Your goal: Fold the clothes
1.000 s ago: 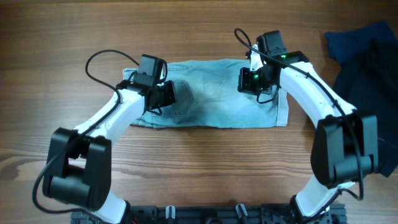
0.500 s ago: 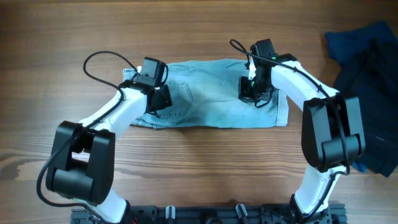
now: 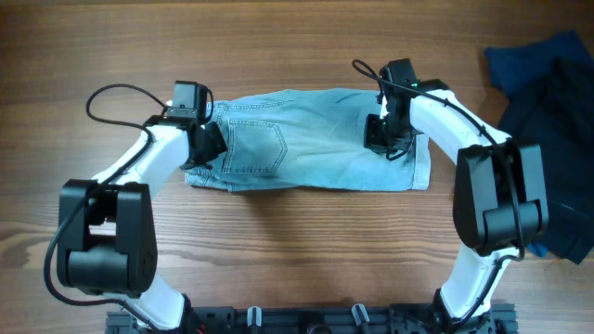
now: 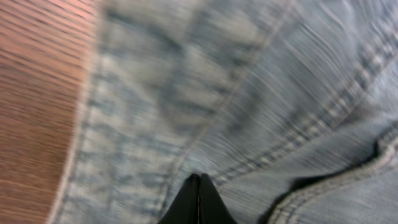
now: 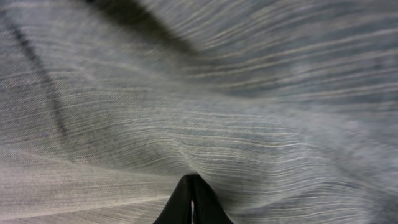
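**Two grippers press on the shorts at either end**

Both arms reach in from the near edge of the tabletop (image 3: 297,250) and meet the shorts (image 3: 316,153), which lie spread flat across the middle of the wood, long side running left to right.

At the left, the left gripper (image 3: 208,147) sits on the waistband end, just inside the cloth's left edge. A back pocket shows just to its right. In the left wrist view its black fingertips (image 4: 198,198) are clenched to a point with only a thin slit between them. They are down on the denim (image 4: 261,93) beside a stitched seam, with bare wood showing along the left of the frame. It appears to be sliding over the cloth, though the view is blurred.

Across the middle the fabric is smooth and pale, with the lower hem lying straight.

Toward the right end, the right gripper (image 3: 379,137) is on the upper part of the shorts, a little in from the right edge. In the right wrist view its fingertips (image 5: 191,200) are likewise closed together, and soft wrinkles in the denim (image 5: 199,93) gather toward them, but it only presses on the cloth.

Farther right, well apart from the shorts, a dark navy heap (image 3: 548,111) lies at the table's edge.
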Robot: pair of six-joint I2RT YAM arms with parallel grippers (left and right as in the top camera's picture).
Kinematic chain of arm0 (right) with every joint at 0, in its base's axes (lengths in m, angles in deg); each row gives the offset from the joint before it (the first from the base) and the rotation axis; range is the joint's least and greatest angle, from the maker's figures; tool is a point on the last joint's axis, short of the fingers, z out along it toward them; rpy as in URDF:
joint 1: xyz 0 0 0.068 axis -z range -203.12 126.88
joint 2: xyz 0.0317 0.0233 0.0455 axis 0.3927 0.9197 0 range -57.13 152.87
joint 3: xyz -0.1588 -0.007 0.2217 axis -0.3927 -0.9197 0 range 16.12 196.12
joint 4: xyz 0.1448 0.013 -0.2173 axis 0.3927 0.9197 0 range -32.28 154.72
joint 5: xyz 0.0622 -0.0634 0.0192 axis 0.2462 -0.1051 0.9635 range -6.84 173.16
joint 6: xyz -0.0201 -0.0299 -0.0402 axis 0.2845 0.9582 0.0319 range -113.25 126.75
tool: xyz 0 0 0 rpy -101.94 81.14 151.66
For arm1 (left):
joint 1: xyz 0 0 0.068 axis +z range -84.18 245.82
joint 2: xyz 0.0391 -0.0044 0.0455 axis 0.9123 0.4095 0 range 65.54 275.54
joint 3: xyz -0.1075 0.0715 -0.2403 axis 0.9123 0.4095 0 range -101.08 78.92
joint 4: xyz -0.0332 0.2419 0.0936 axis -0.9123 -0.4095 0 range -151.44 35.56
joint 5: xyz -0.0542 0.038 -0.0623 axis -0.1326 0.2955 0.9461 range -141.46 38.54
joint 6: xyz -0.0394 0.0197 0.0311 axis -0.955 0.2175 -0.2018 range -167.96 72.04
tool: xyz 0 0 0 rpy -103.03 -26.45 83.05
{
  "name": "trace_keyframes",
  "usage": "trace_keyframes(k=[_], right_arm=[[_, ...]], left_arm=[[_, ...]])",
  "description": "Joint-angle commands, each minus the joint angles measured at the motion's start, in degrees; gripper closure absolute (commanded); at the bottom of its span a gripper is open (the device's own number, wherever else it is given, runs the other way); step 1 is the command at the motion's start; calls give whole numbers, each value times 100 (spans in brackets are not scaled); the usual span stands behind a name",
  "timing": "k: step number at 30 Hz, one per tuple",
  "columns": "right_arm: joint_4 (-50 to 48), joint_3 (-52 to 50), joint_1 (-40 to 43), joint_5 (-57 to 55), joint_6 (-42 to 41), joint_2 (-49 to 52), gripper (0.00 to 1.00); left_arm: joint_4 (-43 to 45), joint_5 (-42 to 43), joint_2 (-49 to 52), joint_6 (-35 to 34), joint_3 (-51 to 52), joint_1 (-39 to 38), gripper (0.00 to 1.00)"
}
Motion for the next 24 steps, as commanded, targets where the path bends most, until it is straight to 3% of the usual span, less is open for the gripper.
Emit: trace_keyframes(k=[1,13,18,24], right_arm=[[109,-79,232,-846,22,103,96],[839,376,236,-1902,-562,15,96],[1250,1099,234,-1165,-295,-358,96],[807,1285,234,1091,678,-706,96]], left_arm=[[-105,-684,142,157,68,444,96],[-317,-697,-125,90,59,682,96],[-407,-675,-990,-22,48,678,96],[-448,-310,-1840,-181,48,675,95]])
